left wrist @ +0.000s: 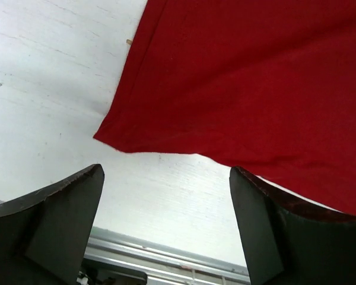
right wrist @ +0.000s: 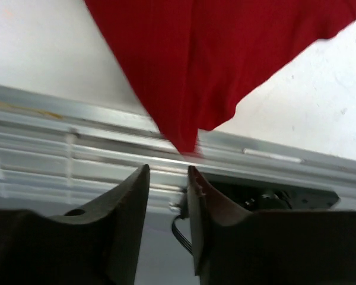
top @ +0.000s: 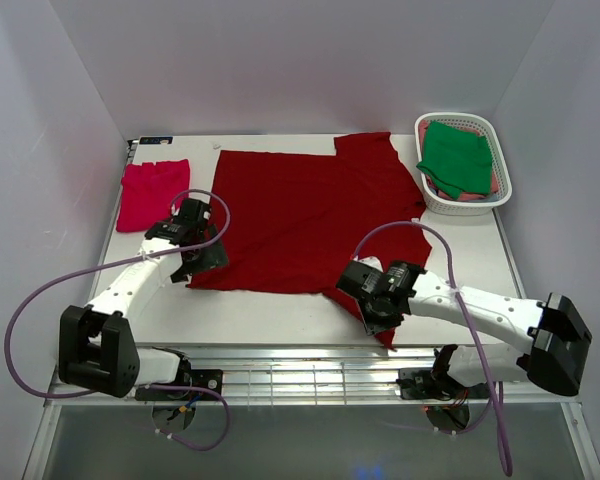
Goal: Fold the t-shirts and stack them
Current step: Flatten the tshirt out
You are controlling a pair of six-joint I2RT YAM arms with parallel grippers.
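A large dark red t-shirt point(top: 310, 215) lies spread flat on the white table. My left gripper point(top: 200, 264) is open wide and empty at its near left corner point(left wrist: 107, 135); the right finger point(left wrist: 273, 225) sits over the hem, the left finger over bare table. My right gripper point(top: 380, 322) is at the shirt's near right sleeve. Its jaws stand narrowly apart point(right wrist: 167, 169), with the sleeve tip point(right wrist: 184, 139) just beyond the fingertips and nothing between them. A folded pinkish-red t-shirt point(top: 152, 193) lies at the far left. A green t-shirt point(top: 458, 158) lies in the basket.
The white slotted basket point(top: 502, 178) stands at the back right, with some pink cloth under the green shirt. A metal rail point(top: 310, 362) runs along the table's front edge, under the right gripper point(right wrist: 59, 148). Walls close in the left, back and right sides.
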